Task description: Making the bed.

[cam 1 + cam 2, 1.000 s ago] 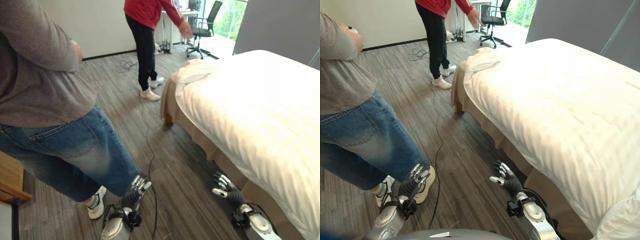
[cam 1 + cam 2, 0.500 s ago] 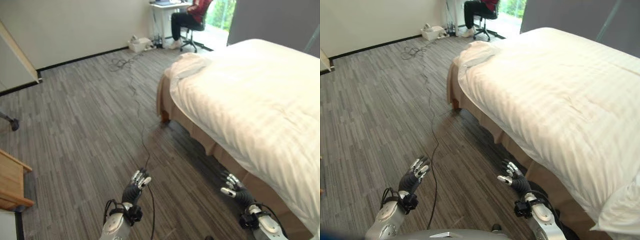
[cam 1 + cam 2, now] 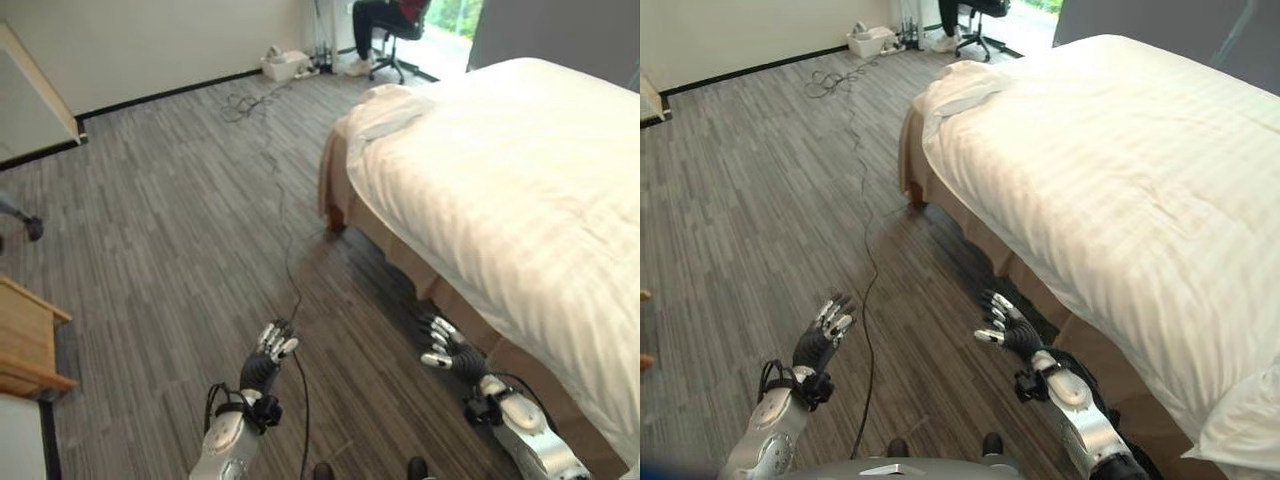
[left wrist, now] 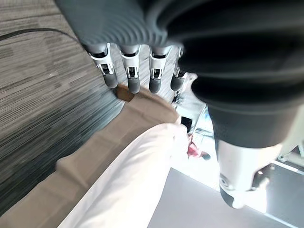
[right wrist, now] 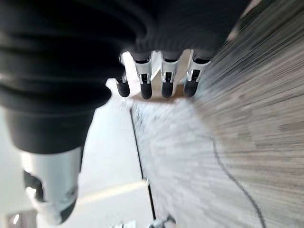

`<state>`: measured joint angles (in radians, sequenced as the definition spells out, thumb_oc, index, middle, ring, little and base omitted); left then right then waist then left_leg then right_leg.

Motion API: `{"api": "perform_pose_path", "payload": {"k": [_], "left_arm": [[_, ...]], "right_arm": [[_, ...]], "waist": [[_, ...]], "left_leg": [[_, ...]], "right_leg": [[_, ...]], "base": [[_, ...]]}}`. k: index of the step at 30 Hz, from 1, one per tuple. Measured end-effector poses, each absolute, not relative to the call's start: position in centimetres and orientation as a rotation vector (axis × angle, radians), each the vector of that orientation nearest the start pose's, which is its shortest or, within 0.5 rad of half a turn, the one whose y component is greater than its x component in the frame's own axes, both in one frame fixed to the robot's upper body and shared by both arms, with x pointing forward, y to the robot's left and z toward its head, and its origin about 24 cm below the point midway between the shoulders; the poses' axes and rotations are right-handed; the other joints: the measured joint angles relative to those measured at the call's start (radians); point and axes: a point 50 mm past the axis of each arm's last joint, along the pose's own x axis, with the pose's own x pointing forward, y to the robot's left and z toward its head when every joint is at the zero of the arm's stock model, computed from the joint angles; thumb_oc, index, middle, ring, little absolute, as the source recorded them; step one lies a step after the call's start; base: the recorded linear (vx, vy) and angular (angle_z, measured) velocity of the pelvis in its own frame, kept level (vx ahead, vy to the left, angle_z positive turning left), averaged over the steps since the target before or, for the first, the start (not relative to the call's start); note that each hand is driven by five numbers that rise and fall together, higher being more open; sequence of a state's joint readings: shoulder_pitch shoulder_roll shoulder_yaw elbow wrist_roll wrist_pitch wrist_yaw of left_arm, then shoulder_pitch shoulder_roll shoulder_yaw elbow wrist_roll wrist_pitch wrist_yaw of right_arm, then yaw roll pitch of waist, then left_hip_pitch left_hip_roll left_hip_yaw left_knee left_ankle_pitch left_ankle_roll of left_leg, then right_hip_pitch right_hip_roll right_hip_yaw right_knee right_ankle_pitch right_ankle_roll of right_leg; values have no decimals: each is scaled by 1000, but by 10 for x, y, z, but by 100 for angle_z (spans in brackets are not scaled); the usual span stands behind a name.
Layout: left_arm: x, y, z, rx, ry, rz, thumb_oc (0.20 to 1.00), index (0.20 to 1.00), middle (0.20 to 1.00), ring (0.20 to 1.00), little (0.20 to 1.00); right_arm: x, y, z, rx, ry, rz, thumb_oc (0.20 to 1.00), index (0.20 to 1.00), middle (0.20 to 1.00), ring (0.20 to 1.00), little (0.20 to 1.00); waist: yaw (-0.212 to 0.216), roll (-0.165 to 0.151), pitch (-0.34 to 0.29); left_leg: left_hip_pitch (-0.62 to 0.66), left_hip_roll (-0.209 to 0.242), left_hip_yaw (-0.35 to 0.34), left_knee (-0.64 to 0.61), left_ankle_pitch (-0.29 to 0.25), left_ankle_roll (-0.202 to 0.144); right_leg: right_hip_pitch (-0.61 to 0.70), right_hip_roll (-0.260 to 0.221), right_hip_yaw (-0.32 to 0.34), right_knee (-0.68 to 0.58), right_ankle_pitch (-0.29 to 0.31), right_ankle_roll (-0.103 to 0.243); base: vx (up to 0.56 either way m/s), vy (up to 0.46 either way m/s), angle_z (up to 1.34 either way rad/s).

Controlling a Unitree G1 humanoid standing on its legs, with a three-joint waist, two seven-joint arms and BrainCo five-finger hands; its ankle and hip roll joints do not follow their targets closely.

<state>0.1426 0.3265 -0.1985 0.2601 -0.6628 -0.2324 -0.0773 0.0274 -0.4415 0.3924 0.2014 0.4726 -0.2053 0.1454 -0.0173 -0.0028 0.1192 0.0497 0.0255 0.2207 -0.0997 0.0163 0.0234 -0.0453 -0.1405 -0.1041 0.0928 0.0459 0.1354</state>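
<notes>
**Beside the bed, both hands empty, floor nearby now clear of bystanders**

The bed (image 3: pixel 1110 190) stands on the robot's right, running from near the robot's right arm toward the window end. A white striped duvet (image 3: pixel 520 190) covers the top and hangs over the near side, w/ a tan bed skirt (image 3: pixel 440 290) showing under it. At the far corner the duvet edge is bunched and folded back (image 3: pixel 965 85), so that corner looks unfinished; rest of the top lies fairly smooth.

Hands: the right hand (image 3: pixel 1002 325) hangs low over the floor just beside the bed's side, fingers relaxed and spread, holding nothing, not touching duvet or skirt. The left hand (image 3: pixel 823 335) hangs over the wood-look floor (image 3: pixel 170 210), well apart from the bed, also loose and empty.

Change: 1 s ago 2 people stood close in, 1 right by the left hand, 1 near the bed's far corner. Both are gone from there now; a person sits on an office chair (image 3: pixel 395 25) at the far end. The whole view has shifted too, so the head camera moved; hands sit slightly higher in frame than 0.5 s ago.

Meaning, as I judge it: path along the bed is free, but no bedding has been grasped yet. Likely next is reaching the right hand to the duvet edge.
</notes>
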Motion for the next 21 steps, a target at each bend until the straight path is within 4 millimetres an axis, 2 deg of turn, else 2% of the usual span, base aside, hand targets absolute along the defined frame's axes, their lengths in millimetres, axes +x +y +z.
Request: {"api": "perform_pose_path", "payload": {"k": [1, 3, 4, 5, 6, 7, 8, 9, 10, 11, 12, 13, 14, 15, 16, 17, 18, 19, 20, 21], "left_arm": [[212, 195, -21, -320, 185, -39, 1000, 1000, 1000, 1000, 1000], [227, 193, -11, -310, 141, -43, 1000, 1000, 1000, 1000, 1000], [235, 193, -4, -297, 114, -51, 1000, 1000, 1000, 1000, 1000], [241, 192, 3, -299, 79, -53, 1000, 1000, 1000, 1000, 1000], [240, 186, 0, -315, 84, -56, 1000, 1000, 1000, 1000, 1000], [238, 186, -4, -318, 99, -49, 1000, 1000, 1000, 1000, 1000], [236, 185, -4, -322, 97, -47, 1000, 1000, 1000, 1000, 1000], [237, 186, -2, -315, 93, -52, 1000, 1000, 1000, 1000, 1000], [240, 186, 1, -312, 82, -58, 1000, 1000, 1000, 1000, 1000], [249, 185, 9, -308, 47, -74, 1000, 1000, 1000, 1000, 1000], [253, 185, 12, -306, 31, -78, 1000, 1000, 1000, 1000, 1000], [256, 179, 9, -317, 43, -85, 1000, 1000, 1000, 1000, 1000], [258, 176, 2, -318, 76, -84, 1000, 1000, 1000, 1000, 1000], [257, 169, 2, -316, 82, -116, 1000, 1000, 1000, 1000, 1000], [253, 156, 0, -337, 94, -152, 1000, 1000, 1000, 1000, 1000], [241, 150, -9, -351, 132, -168, 1000, 1000, 1000, 1000, 1000], [228, 152, -13, -359, 149, -162, 1000, 1000, 1000, 1000, 1000], [227, 152, -17, -375, 164, -139, 1000, 1000, 1000, 1000, 1000], [230, 142, -7, -402, 119, -177, 1000, 1000, 1000, 1000, 1000], [230, 145, -2, -389, 104, -199, 1000, 1000, 1000, 1000, 1000]], "right_arm": [[226, -160, -3, 35, 160, 399, 1000, 1000, 1000, 1000, 1000], [228, -159, -2, 35, 154, 395, 1000, 1000, 1000, 1000, 1000], [226, -152, -4, 55, 158, 399, 1000, 1000, 1000, 1000, 1000], [226, -150, -2, 57, 147, 404, 1000, 1000, 1000, 1000, 1000], [224, -155, -1, 36, 145, 406, 1000, 1000, 1000, 1000, 1000], [219, -151, -9, 53, 180, 402, 1000, 1000, 1000, 1000, 1000], [216, -152, -10, 51, 189, 412, 1000, 1000, 1000, 1000, 1000], [214, -150, -12, 61, 194, 410, 1000, 1000, 1000, 1000, 1000], [213, -150, -13, 66, 199, 408, 1000, 1000, 1000, 1000, 1000], [211, -152, -14, 60, 206, 409, 1000, 1000, 1000, 1000, 1000], [211, -152, -14, 59, 208, 410, 1000, 1000, 1000, 1000, 1000], [207, -153, -16, 62, 216, 407, 1000, 1000, 1000, 1000, 1000], [204, -153, -16, 67, 217, 410, 1000, 1000, 1000, 1000, 1000], [203, -153, -17, 79, 219, 397, 1000, 1000, 1000, 1000, 1000], [206, -156, -15, 82, 207, 379, 1000, 1000, 1000, 1000, 1000], [206, -161, -14, 56, 214, 383, 1000, 1000, 1000, 1000, 1000], [211, -163, -16, 53, 210, 374, 1000, 1000, 1000, 1000, 1000], [216, -168, -25, 43, 251, 346, 1000, 1000, 1000, 1000, 1000], [217, -177, -23, 41, 252, 315, 1000, 1000, 1000, 1000, 1000], [217, -182, -24, 54, 259, 295, 1000, 1000, 1000, 1000, 1000]], "waist": [[-9, 8, 11], [-14, 14, 41], [-31, -21, 52], [-36, -42, 65], [-42, 17, 63], [-30, 5, 60], [-36, 34, 58], [-46, 49, 60], [-65, 53, 59], [-79, 43, 67], [-81, 20, 73], [-106, -35, 63], [-123, -43, 73], [-132, -52, 74], [-131, -32, 63], [-128, 32, 20], [-120, 68, -13], [-109, 72, -37], [-116, 69, -47], [-77, 32, -44]], "left_leg": [[8, -6, -12, 4, 6, 10], [16, -17, -35, 15, -5, 23], [7, -78, -43, 94, -28, 47], [-32, -128, -15, 308, -134, 105], [-22, -84, -34, 299, -229, 121], [3, -110, -15, 284, -208, 98], [9, -110, -52, 275, -204, 135], [-9, -92, -69, 279, -202, 136], [-20, -91, -97, 272, -198, 125], [-22, -102, -156, 234, -173, 100], [-21, -109, -166, 219, -170, 92], [-13, -140, -199, 184, -176, 51], [-6, -145, -214, 201, -201, 48], [10, -165, -252, 216, -223, 73], [66, -171, -292, 207, -251, 78], [146, -131, -290, 133, -259, 55], [206, -132, -279, 172, -247, 39], [143, -153, -275, 419, -268, -24], [-172, -114, -175, 1035, -85, -217], [-405, -28, -99, 1412, 61, -209]], "right_leg": [[-26, -5, 8, 83, -7, 8], [-125, -24, 64, 334, -7, 12], [-198, -69, 94, 461, 13, 11], [-268, -106, 137, 604, 27, 8], [-285, -75, 137, 653, 23, 1], [-283, -90, 167, 634, 14, -5], [-305, -24, 186, 646, -37, 7], [-311, 58, 226, 615, -93, 1], [-314, 92, 214, 561, -114, 3], [-315, 138, 163, 401, -128, 1], [-321, 161, 150, 331, -123, -6], [-363, 198, 134, 215, -88, -47], [-353, 210, 125, 55, -55, -35], [-330, 193, 63, -70, -46, -26], [-310, 162, -36, -42, -38, -61], [-278, 186, -104, 24, -6, -108], [-187, 218, -127, 71, -23, -171], [-114, 210, -98, 93, -102, -241], [-95, 201, -93, 127, -163, -263], [-18, 210, -56, 131, -228, -301]], "base": [[54, 251, 24], [89, 260, 39], [59, 124, 42], [117, 44, 32], [201, 61, -7], [335, 60, -19], [348, 14, -16], [374, 0, 26], [249, 2, 82], [424, -17, 90], [439, -18, 118], [733, -43, 127], [607, -63, 158], [610, -96, 151], [689, -149, 116], [858, -170, 54], [845, -188, 12], [755, -269, 31], [499, -255, 20], [662, -210, -17]]}}
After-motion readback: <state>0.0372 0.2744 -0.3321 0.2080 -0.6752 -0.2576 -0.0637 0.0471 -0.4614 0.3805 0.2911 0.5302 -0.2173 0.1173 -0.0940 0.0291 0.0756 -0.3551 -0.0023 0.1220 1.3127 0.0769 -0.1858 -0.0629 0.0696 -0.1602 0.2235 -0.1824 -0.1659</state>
